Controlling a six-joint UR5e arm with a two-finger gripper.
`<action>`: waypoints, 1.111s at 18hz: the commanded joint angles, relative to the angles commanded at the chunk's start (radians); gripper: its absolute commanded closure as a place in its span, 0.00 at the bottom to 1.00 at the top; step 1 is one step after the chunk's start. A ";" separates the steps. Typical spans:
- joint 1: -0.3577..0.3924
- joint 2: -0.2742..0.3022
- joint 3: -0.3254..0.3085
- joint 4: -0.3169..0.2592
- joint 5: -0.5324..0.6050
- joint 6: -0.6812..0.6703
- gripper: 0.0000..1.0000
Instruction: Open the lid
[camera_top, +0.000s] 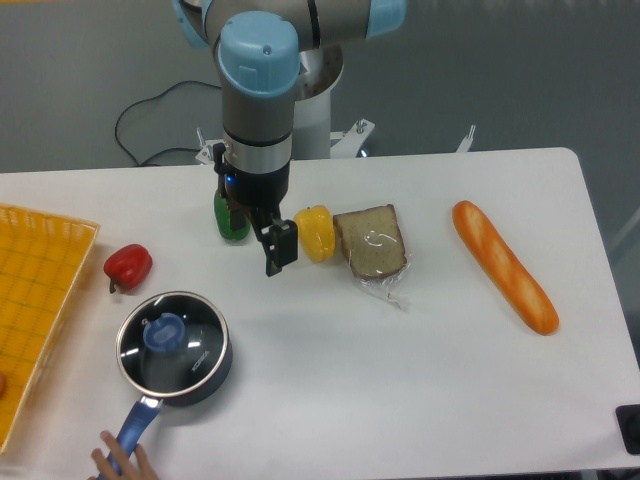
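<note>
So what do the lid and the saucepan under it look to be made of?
The lid looks like clear glass: the pan's dark inside shows through, with a thin shiny rim, probably metal, and a blue knob, likely plastic. The saucepan looks like dark blue coated metal, slightly glossy.

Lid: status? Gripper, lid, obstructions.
Gripper above table beside yellow pepper, holding nothing; jaw state unclear. Lid on saucepan, untouched. Hand at saucepan handle. Path to lid looks clear.

Your arm reaches down from the top of view, wrist vertical; the gripper (277, 247) hangs above the worktop (420, 380), both black fingers visible.
</note>
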 joint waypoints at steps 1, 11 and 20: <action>0.000 0.000 0.000 0.002 0.002 0.000 0.00; -0.014 -0.006 -0.003 0.002 0.012 0.005 0.00; -0.015 0.000 -0.034 0.005 0.015 0.005 0.00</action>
